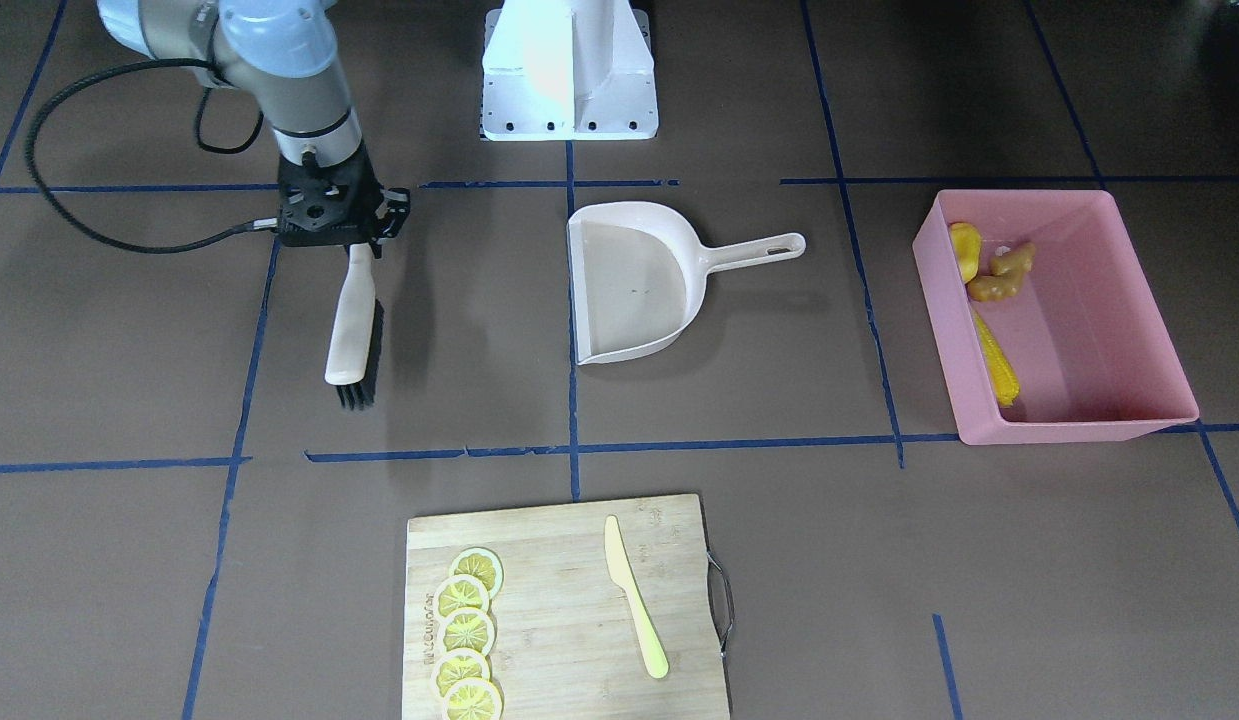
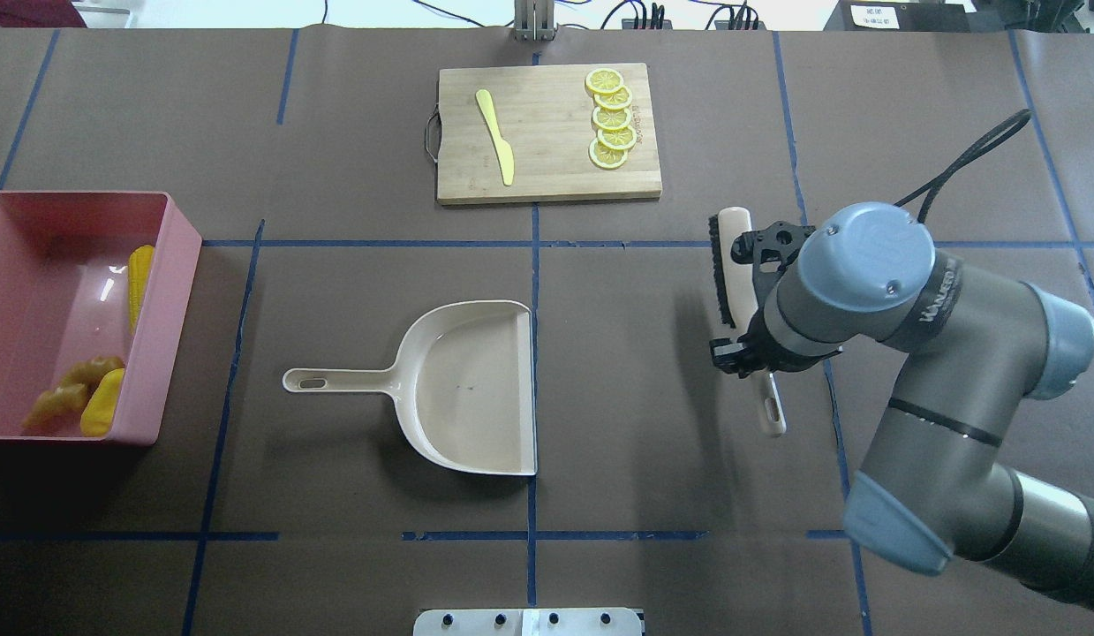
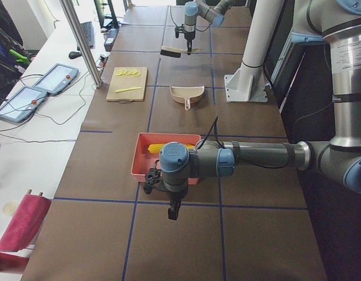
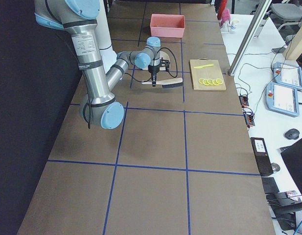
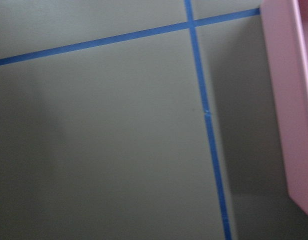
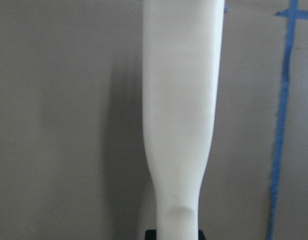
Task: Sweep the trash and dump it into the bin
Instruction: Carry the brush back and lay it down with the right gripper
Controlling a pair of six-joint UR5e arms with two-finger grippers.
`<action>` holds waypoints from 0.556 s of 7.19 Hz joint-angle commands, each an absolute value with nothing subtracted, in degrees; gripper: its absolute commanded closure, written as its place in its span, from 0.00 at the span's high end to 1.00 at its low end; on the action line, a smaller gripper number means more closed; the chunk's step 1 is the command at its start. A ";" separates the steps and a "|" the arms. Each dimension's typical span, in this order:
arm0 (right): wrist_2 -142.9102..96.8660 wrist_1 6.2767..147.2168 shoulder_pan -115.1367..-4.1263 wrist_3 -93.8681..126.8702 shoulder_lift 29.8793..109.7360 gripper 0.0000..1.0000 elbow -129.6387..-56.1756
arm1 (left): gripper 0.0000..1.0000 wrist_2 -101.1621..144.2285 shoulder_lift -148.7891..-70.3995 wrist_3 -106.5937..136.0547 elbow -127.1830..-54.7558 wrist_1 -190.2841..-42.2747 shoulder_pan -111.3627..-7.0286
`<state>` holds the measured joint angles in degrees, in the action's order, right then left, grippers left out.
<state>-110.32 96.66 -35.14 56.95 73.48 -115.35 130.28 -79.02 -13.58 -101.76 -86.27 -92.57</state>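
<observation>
The pink bin (image 1: 1089, 330) stands on the table and holds the corn cob (image 1: 994, 362), the yellow oval lump (image 1: 964, 250) and the ginger root (image 1: 1004, 272). The empty beige-pink dustpan (image 1: 634, 285) lies flat at the table's middle. My right gripper (image 1: 347, 240) is shut on the white handle of a black-bristled brush (image 1: 351, 330), well away from the dustpan. My left gripper (image 3: 172, 208) shows only in the exterior left view, just beside the bin (image 3: 139, 158). I cannot tell if it is open or shut. The left wrist view shows mostly bare table with blue tape, and the bin's outer wall (image 5: 288, 100).
A wooden cutting board (image 1: 569, 600) with several lemon slices (image 1: 467, 632) and a pale yellow knife (image 1: 634, 600) lies at the table's far edge from the robot. The robot's white base (image 1: 569, 70) stands behind the dustpan. Blue tape lines cross the brown table.
</observation>
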 commanded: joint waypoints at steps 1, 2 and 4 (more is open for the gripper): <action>-114.68 96.59 -44.69 43.65 80.56 0.00 -115.66 | 1.00 129.81 -78.93 -13.54 -101.87 -86.57 -92.55; -117.13 95.29 -48.74 37.94 85.21 0.00 -116.45 | 1.00 129.81 -78.93 -13.62 -101.95 -86.75 -92.55; -121.88 79.53 -54.90 32.98 98.99 0.00 -114.10 | 1.00 129.81 -78.93 -13.71 -101.95 -86.75 -92.55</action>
